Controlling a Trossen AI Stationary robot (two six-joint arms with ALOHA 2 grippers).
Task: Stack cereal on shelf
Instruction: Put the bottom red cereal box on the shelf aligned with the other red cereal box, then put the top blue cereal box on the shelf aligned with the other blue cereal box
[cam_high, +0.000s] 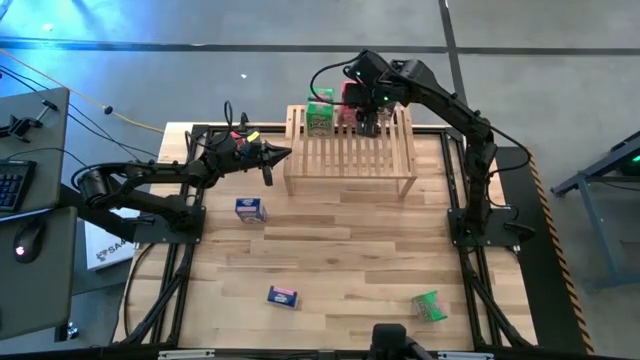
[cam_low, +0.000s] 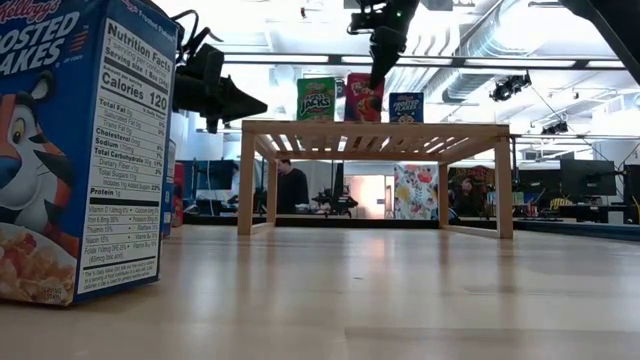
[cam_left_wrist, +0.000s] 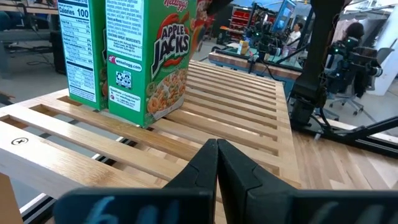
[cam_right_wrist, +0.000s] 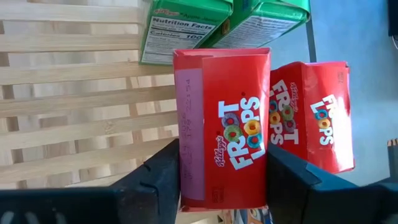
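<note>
- A red Froot Loops box (cam_right_wrist: 222, 127) sits between the fingers (cam_right_wrist: 158, 174) of the right gripper (cam_high: 368, 118), over the shelf's far edge; the fingers flank its two sides, but whether they are pressing it I cannot tell.
- Just beside it is a second red box (cam_right_wrist: 317, 115); to the left of them are two green Apple Jacks boxes (cam_left_wrist: 149, 56), side by side at the shelf's far left corner.
- From table level a blue box (cam_low: 406, 107) shows on the shelf too, right of the red one.
- The shelf (cam_high: 350, 165) stands at the table's far side; most of its slats are bare.
- The left gripper (cam_high: 272, 155), pinched shut and empty, hangs just off the shelf's left end.
- Loose on the table (cam_high: 340, 260): a blue box (cam_high: 250, 209) near the left arm, another blue box (cam_high: 283, 296) and a green one (cam_high: 430, 306) near the front edge.
- A person (cam_low: 292, 187) is visible in the room beyond, under the shelf.
</note>
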